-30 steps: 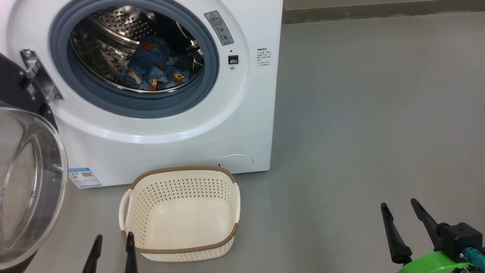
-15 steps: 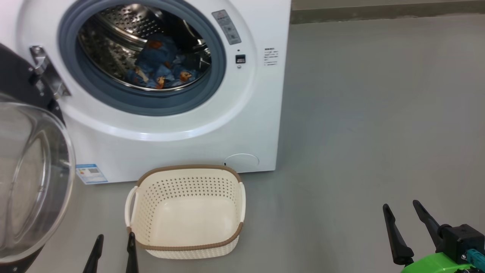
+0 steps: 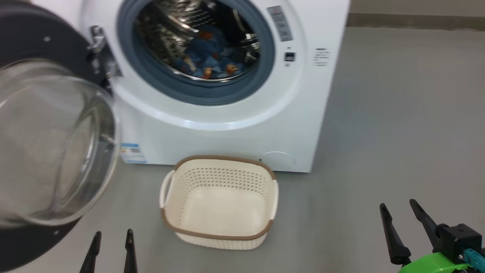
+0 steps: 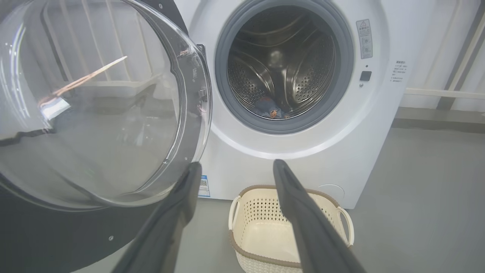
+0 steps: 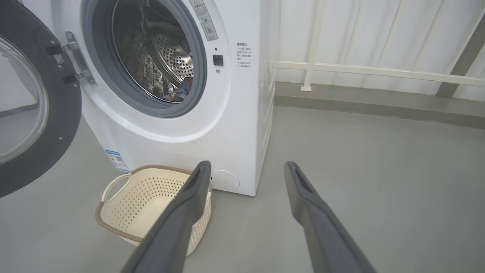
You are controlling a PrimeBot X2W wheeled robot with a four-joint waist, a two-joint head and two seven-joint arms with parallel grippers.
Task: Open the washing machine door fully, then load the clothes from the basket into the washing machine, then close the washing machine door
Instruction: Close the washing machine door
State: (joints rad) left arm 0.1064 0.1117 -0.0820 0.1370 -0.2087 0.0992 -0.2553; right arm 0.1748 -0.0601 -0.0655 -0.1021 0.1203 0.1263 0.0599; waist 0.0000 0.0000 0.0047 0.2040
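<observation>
The clothes [image 3: 212, 57] lie in the drum [image 3: 170, 22] at upper centre and the basket [image 3: 223, 158] at lower centre is empty, so I judge loading done and closing the door the step in hand. The door [image 3: 53, 140] hangs wide open at the left. The left gripper [image 3: 113, 232] at bottom left and the right gripper [image 3: 398, 204] at bottom right are both spread and empty, so next one must push the door rightward until it latches.
</observation>
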